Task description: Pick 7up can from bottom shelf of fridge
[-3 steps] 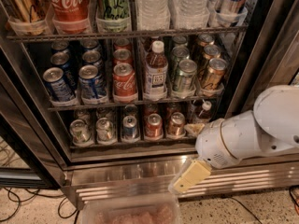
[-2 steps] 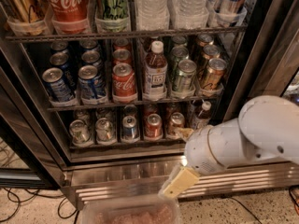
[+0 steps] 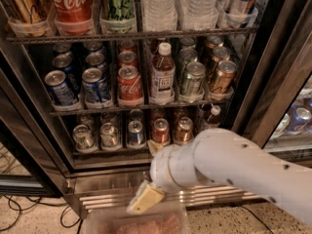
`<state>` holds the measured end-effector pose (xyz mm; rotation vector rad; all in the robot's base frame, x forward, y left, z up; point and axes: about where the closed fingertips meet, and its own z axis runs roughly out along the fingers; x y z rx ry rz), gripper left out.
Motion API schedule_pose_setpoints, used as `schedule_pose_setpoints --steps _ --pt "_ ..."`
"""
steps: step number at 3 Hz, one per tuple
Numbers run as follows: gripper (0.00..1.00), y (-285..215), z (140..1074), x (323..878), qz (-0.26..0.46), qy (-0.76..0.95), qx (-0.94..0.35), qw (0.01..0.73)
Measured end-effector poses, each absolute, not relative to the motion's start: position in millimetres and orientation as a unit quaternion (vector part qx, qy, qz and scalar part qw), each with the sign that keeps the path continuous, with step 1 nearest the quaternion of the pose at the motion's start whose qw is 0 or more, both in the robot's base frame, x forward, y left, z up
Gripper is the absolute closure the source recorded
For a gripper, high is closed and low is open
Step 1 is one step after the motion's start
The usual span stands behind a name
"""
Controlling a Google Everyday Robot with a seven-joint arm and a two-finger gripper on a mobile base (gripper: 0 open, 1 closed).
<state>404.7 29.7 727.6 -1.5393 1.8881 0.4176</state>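
Setting: a tall black-framed fridge [image 3: 273, 82] packed with drinks, standing on a speckled floor
Landmark: the blue can [image 3: 135, 132], at the front of the bottom shelf [image 3: 122, 153]
7up can [image 3: 110, 134]: upright, pale green-silver, just left of the blue can, with a similar can further left
Red-orange cans [image 3: 161, 129]: just right of the blue can
Gripper [image 3: 145, 199]: below the blue can, in front of the steel base [image 3: 102, 195], outside the shelf; it is spread open
Arm [image 3: 234, 165]: white, entering from the right of the blue can
Risk: cans stand tightly together, so a slightly rightward approach would likely close on the blue can or topple neighbours
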Motion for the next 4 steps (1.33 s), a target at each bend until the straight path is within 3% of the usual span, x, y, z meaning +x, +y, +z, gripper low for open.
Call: schedule_pose_setpoints --steps 2,4 --pt "0.0 93 683 427 0.144 0.733 -0.56 0.359" --pt "0.0 115 673 453 0.147 0.739 -0.527 0.394"
